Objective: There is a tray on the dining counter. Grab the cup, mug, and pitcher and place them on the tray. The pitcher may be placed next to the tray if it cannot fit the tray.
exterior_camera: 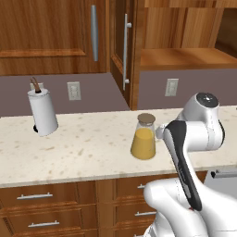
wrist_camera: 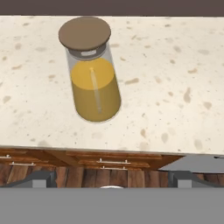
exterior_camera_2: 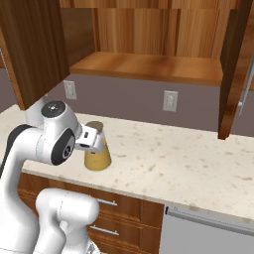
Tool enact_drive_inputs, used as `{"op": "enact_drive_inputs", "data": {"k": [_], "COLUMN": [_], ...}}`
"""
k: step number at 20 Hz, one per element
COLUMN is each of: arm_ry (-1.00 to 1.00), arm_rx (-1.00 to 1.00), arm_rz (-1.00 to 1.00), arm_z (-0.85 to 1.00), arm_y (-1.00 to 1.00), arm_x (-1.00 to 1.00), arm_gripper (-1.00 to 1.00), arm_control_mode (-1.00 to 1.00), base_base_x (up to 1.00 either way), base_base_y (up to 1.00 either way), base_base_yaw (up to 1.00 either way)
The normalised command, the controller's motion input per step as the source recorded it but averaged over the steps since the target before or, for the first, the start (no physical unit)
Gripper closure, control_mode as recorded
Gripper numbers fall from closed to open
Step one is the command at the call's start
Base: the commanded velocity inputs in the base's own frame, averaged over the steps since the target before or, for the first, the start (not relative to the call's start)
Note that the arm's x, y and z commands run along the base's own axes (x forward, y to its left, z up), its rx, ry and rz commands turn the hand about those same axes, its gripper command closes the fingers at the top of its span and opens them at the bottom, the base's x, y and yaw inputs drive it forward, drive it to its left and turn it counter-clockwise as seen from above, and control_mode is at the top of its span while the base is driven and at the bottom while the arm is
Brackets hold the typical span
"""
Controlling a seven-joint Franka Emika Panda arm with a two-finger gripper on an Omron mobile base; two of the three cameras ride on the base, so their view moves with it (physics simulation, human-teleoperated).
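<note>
1. At the far left of the speckled worktop (exterior_camera: 83, 148) a white paper towel roll (exterior_camera: 42, 112) stands upright on its holder, close to the back wall, with a wall outlet (exterior_camera: 73, 90) just to its right.
2. Right of it, well apart, the pitcher (exterior_camera: 144, 137) stands upright near the middle of the worktop, closer to the front edge than to the wall. It is a clear cone of glass holding orange liquid, capped by a round brown lid (wrist_camera: 85, 33).
3. In the hand view the pitcher (wrist_camera: 93, 83) sits in the upper left, alone on the stone, with nothing touching it; the worktop's front edge and wooden drawers (wrist_camera: 105, 164) run below it.
4. The fingers (wrist_camera: 41, 178) appear as two dark tips at the bottom corners of the hand view, spread wide apart and holding nothing, on the near side of the worktop edge and short of the pitcher.
5. In the right base view the arm's wrist (exterior_camera_2: 89, 138) is just beside the pitcher (exterior_camera_2: 97, 155), partly covering it.
6. Further right the worktop is backed by a second outlet (exterior_camera_2: 170, 100) under an open wooden shelf (exterior_camera_2: 149, 67).
</note>
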Motion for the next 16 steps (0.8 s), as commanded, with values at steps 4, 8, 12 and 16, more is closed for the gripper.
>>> {"op": "enact_drive_inputs", "data": {"k": [4, 8, 12, 16], "arm_ry": [0.06, 0.09, 0.07, 0.01], "arm_rx": [0.00, 0.01, 0.01, 0.00], "arm_rz": [0.00, 0.00, 0.00, 0.00], "arm_z": [0.00, 0.00, -0.01, -0.15], "arm_y": [0.00, 0.00, 0.00, 0.00], "arm_x": [0.21, 0.21, 0.22, 0.18], "arm_gripper": [-1.00, -1.00, -1.00, -1.00], "arm_control_mode": [-1.00, -1.00, -1.00, -1.00], "base_base_x": [0.00, 0.00, 0.00, 0.00], "base_base_y": [0.00, 0.00, 0.00, 0.00], "base_base_yaw": [0.00, 0.00, 0.00, 0.00]}}
